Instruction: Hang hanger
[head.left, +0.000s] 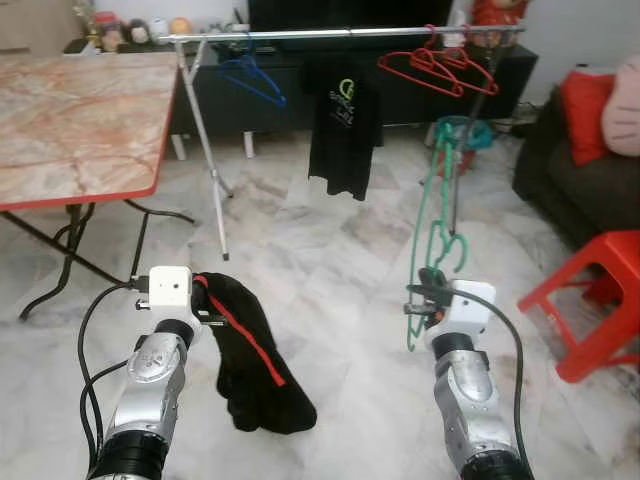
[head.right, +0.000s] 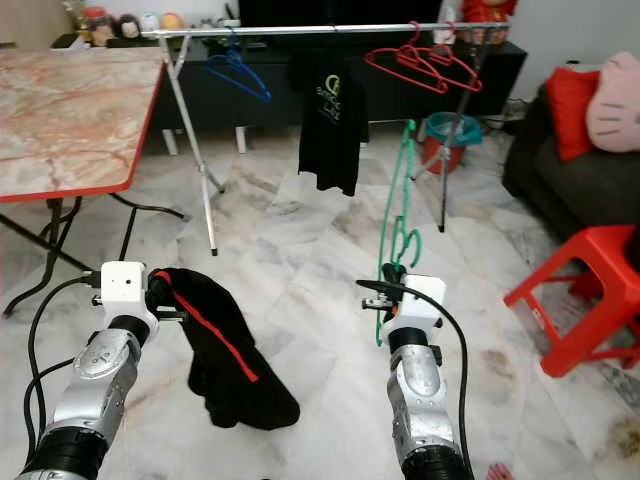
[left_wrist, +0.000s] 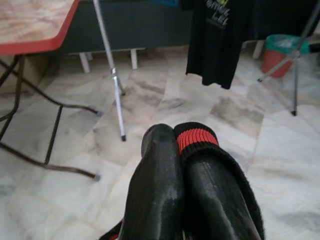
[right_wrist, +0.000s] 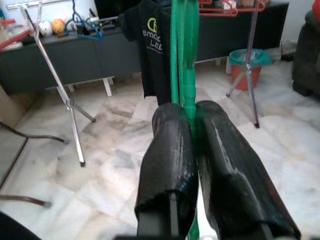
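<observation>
In front of the clothes rail (head.left: 340, 35), the right tool (right_wrist: 192, 150) grasps the green hanger (head.left: 432, 235) upright, well below the rail – the left tool (left_wrist: 182, 175) is clenched on a black garment (head.left: 250, 360)

Both your silver arms reach forward at waist height; your left gripper (head.left: 212, 300) and right gripper (head.left: 418, 300) have fingers pressed closed.

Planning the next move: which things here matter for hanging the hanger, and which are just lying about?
In play: green hanger in right end effector; rail; black garment in left end effector.
Lying about: red hangers, blue hanger, black T-shirt, table, red stool.
</observation>
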